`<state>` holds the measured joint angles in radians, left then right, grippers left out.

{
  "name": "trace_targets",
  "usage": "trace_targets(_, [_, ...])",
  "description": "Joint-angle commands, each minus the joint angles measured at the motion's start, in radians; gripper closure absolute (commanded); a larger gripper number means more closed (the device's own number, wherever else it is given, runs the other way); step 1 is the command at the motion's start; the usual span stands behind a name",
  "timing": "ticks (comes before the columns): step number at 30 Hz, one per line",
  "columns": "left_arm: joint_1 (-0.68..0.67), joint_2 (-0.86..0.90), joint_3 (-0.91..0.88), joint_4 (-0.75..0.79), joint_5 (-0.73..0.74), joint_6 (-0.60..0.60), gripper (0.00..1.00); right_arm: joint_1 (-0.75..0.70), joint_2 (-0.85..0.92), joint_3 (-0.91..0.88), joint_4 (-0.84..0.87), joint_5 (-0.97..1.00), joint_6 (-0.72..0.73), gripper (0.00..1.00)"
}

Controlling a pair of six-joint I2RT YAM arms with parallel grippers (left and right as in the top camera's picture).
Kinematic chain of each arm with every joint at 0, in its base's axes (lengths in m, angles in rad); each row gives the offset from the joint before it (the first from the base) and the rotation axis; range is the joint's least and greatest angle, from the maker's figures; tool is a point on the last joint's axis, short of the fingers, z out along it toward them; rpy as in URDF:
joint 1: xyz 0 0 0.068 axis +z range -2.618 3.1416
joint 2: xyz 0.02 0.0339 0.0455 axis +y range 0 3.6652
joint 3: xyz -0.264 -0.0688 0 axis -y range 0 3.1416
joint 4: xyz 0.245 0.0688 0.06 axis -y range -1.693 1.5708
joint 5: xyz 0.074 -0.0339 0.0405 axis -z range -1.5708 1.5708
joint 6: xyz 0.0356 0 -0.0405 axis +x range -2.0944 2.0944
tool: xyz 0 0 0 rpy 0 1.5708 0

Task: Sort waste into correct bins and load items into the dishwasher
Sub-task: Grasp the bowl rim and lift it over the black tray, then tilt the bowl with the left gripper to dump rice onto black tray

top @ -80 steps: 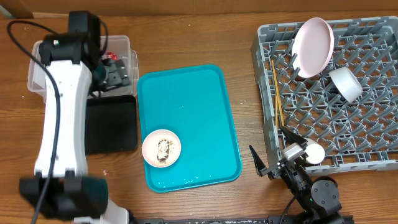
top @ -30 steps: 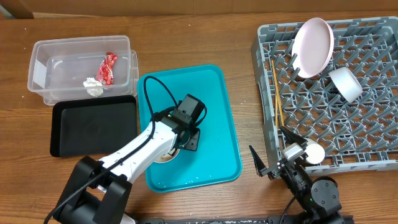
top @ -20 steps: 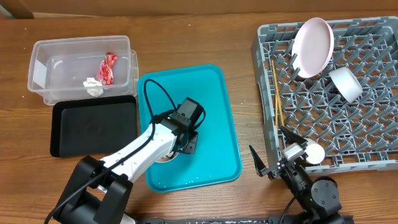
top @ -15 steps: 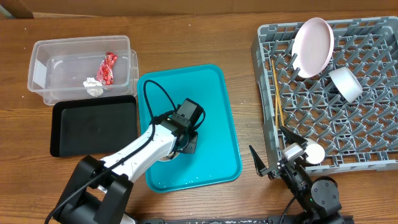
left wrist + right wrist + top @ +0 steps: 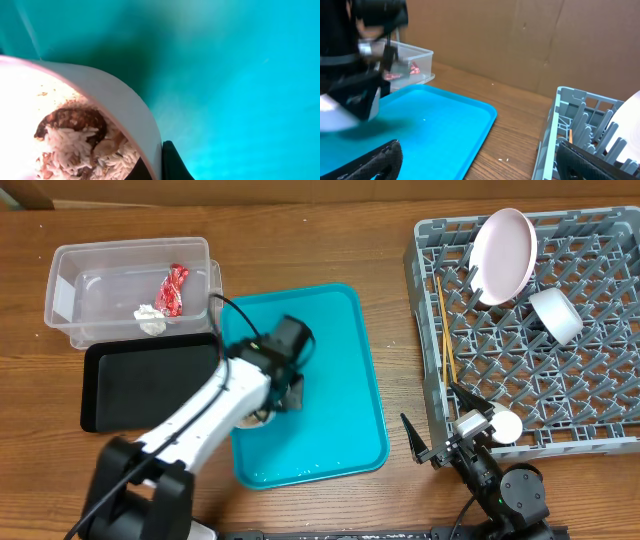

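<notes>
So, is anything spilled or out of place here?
Nothing stands out. The rice in view sits inside the bowl the left gripper holds, and no spill shows on the tray.

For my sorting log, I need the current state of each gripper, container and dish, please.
left gripper, shut on the small bowl's rim
right gripper, open, holding nothing
small bowl, holds rice with brown scraps
clear tub, holds red wrapper and napkin
black tray, bare where visible
dish rack, holds plate, another bowl, chopsticks
</notes>
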<state>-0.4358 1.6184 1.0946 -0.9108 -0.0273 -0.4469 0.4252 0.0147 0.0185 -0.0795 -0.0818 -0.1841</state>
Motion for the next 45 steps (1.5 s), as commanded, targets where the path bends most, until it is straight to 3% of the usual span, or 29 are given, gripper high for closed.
trace_targets(1, [0.130,-0.095,0.090,0.000,0.151,-0.019,0.96,-0.006,-0.012,-0.010,0.004,-0.006,0.000,0.00])
trace_targets(7, [0.443,-0.116,0.097,0.021,0.525,0.103,0.96,-0.006,-0.012,-0.010,0.004,-0.006,0.000,0.00])
trace_targets(11, [0.577,-0.116,0.097,0.021,0.650,0.169,0.96,-0.006,-0.012,-0.010,0.004,-0.006,0.000,0.00])
trace_targets(18, [0.701,-0.116,0.097,-0.042,0.644,0.262,0.96,-0.006,-0.012,-0.010,0.004,-0.006,0.000,0.00])
trace_targets(29, [0.830,-0.113,0.097,-0.005,0.634,0.282,0.96,-0.006,-0.012,-0.010,0.004,-0.006,0.000,0.00])
trace_targets(45, [0.859,-0.042,0.092,0.130,0.653,0.305,0.96,-0.006,-0.012,-0.010,0.004,-0.006,0.000,0.00])
